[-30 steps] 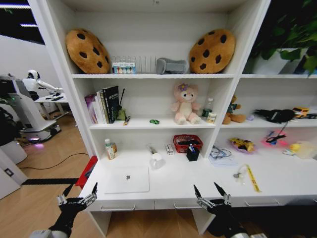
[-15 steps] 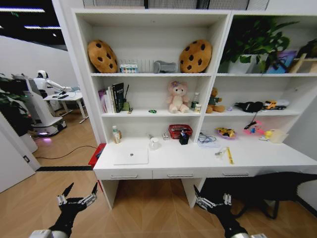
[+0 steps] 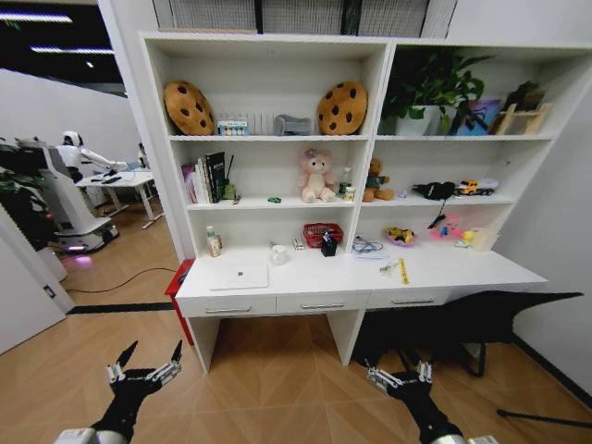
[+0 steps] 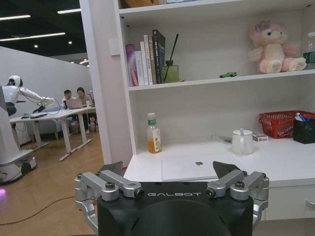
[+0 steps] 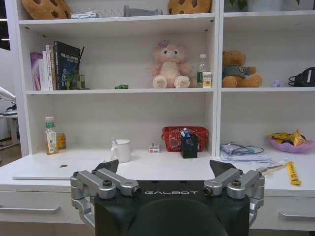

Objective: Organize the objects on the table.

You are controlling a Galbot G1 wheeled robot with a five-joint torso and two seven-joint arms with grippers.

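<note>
A slim silver-white laptop (image 3: 239, 276) lies closed on the left part of the white table (image 3: 444, 273). It also shows as the laptop (image 4: 194, 167) and the laptop (image 5: 47, 169). A tiny green toy car (image 3: 274, 200) sits on the shelf above, left of the pink bear. Pens stand in a black holder (image 5: 189, 145) beside the red basket. My left gripper (image 3: 148, 361) and right gripper (image 3: 400, 373) are held higher than the table top, well short of the table, both open and empty. The wrist views show the left gripper (image 4: 169, 168) and right gripper (image 5: 165, 166) facing the desk.
A white mug (image 3: 278, 254), an orange bottle (image 3: 214, 243), cables (image 3: 367, 246) and a yellow strip (image 3: 403, 271) lie on the table. A dark chair (image 3: 462, 319) sits under its right end. Another robot (image 3: 69, 190) stands at far left. Open floor lies before the desk.
The whole picture has shifted: the camera has backed away and the desk and shelves look farther off and smaller. Both grippers hold the same open pose.
</note>
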